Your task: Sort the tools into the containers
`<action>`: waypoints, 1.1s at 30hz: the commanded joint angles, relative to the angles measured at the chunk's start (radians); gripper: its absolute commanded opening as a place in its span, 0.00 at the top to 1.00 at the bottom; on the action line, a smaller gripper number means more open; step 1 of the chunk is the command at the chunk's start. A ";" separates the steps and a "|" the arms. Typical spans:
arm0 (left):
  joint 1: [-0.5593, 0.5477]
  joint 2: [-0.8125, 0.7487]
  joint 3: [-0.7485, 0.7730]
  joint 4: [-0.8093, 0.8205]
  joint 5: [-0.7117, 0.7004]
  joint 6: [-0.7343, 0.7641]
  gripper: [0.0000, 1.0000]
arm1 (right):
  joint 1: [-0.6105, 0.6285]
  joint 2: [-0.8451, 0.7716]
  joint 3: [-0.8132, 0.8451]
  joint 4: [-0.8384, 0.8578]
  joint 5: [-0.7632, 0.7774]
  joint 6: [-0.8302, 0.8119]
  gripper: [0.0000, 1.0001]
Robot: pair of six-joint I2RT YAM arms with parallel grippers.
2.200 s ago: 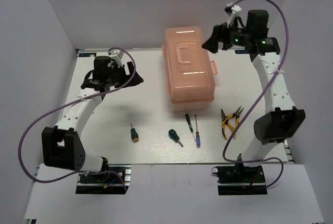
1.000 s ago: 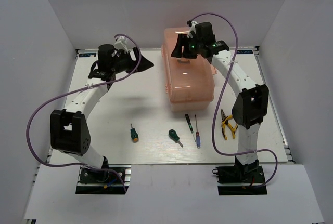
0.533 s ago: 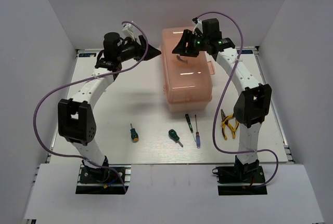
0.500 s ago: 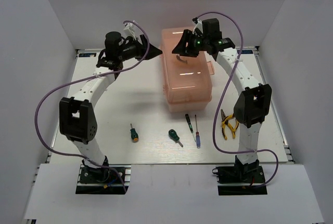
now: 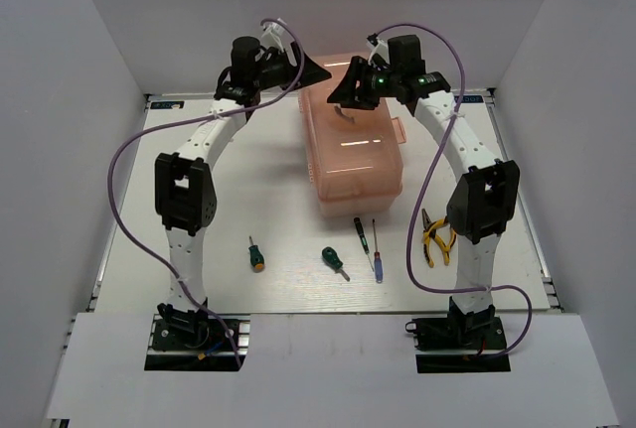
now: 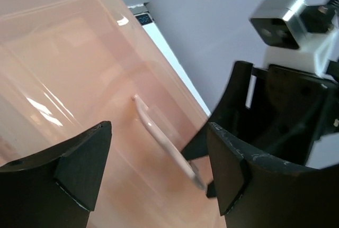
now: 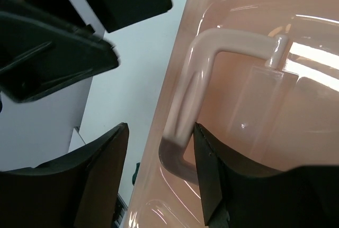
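Both my claws hang over the far end of the salmon-pink toolbox (image 5: 358, 165), which sits shut on the worktop (image 5: 229, 200), toward the back and a little right of centre. My left claw (image 5: 316, 72) reaches in from the left above the box's far left corner, jaws spread wide and holding nothing. Its wrist camera shows the rounded lid (image 6: 69, 69) below and the pale handle (image 6: 161, 143) framed between my two fingers, with the other claw just beyond.

My right claw (image 5: 344, 90) is right over the lid. Its jaws stand partly apart and straddle one bend of the handle. The handle runs close along one finger (image 7: 214, 185) with a clear gap to the other, so nothing is clamped. Whether that finger touches it I cannot tell.

The tools lie out on the worktop, on the near side of the box. The orange-tipped stubby screwdriver (image 5: 256, 255) is furthest left, and the green stubby screwdriver (image 5: 332, 261) is to its right. The thin dark-green screwdriver (image 5: 360, 233) and the thin blue screwdriver (image 5: 376, 254) lie side by side just in front of the box. The yellow-handled pliers (image 5: 434, 234) are at the right, beside my right arm
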 commanded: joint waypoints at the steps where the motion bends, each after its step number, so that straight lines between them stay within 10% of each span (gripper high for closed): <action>1: -0.019 0.038 0.118 -0.126 -0.002 -0.026 0.18 | 0.006 -0.017 0.011 0.055 -0.085 0.016 0.43; 19: -0.078 0.104 0.142 -0.241 0.098 -0.069 0.20 | -0.031 -0.098 -0.033 -0.044 -0.085 -0.124 0.34; 26: -0.087 0.090 0.094 -0.258 0.089 -0.069 0.27 | -0.166 -0.419 -0.415 0.044 0.195 -0.311 0.66; 33: -0.087 0.090 0.117 -0.332 0.069 -0.050 0.32 | -0.287 -0.446 -0.501 0.017 0.263 -0.394 0.66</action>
